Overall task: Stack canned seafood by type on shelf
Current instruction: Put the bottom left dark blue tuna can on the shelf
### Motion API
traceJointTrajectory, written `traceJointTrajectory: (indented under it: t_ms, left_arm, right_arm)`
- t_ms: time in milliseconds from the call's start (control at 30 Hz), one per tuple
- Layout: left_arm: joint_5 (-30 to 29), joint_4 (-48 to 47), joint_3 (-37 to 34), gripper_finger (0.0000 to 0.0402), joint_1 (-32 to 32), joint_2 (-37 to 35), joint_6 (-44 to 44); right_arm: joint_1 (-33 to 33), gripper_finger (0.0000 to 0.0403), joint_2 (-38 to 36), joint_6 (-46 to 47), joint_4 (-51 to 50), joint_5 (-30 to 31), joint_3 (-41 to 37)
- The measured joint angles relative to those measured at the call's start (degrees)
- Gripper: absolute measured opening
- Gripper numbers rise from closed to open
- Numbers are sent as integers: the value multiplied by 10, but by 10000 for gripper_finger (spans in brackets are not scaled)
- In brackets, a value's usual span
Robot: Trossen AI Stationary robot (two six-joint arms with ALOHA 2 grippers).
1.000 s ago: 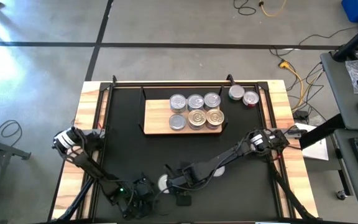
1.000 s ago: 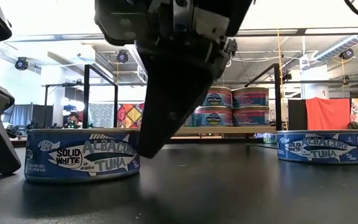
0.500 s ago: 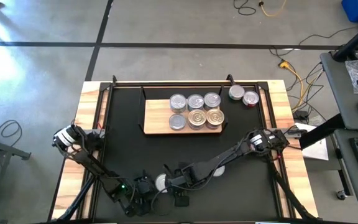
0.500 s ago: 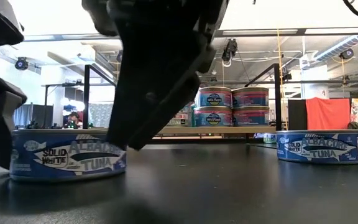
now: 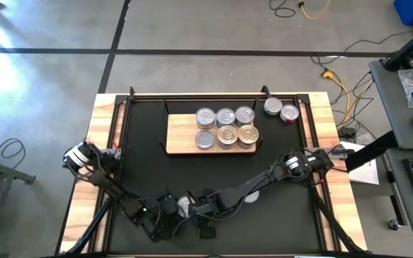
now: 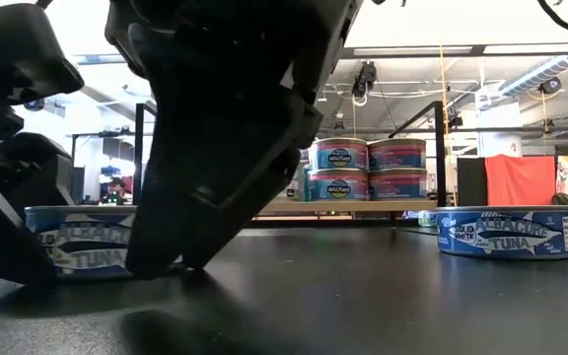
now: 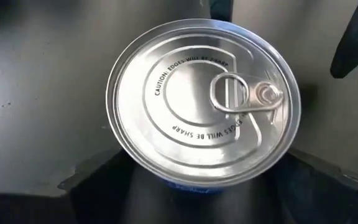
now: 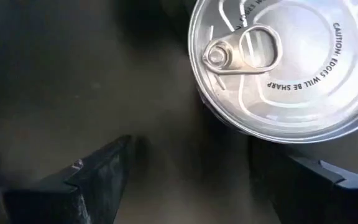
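A flat tuna can [image 5: 184, 206] with a silver pull-tab top [image 7: 204, 102] and a blue label [image 6: 82, 247] sits on its base on the black mat, near the front edge. My left gripper [image 7: 204, 186] is open, with one finger on either side of the can. My right gripper [image 8: 188, 180] is open just to the can's right and slants down at it. On the light-wood shelf [image 5: 181, 140], farther back, stand several cans [image 5: 225, 129], some stacked two high [image 6: 368, 170]. My left gripper comes at the can slanting down from the table's left. Its fingers [image 7: 92, 177] flank the can's side wall [image 7: 185, 185]. I cannot tell whether they touch it. My right gripper has one finger [image 8: 316, 180] close to the can's side wall [image 8: 229, 121]. Whether it touches cannot be told.
A second tuna can [image 6: 506, 232] sits on the mat to the right, under my right arm. Two more cans [image 5: 281, 110] stand at the far right, beside the shelf. A black metal frame [image 5: 214, 94] borders the mat.
My right gripper has moved toward the table's left against the tuna can and has opened. The can has slid flat along the mat toward the left. My left gripper has moved toward the right, and its open fingers have come around the can.
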Motion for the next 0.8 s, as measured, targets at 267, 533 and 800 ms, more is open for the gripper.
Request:
traceJointTrajectory:
  t_ms: [267,533,800]
  left_arm:
    - [27,7,-2,355,17,-9,54]
    - [-3,52,-5,355,23,1,125]
    - [-18,86,-8,356,23,9,91]
  right_arm:
    - [-9,296,1,-7,4,-9,3]
    - [-17,302,1,-9,-4,-14,6]
    - [-17,327,1,-8,-15,-9,5]
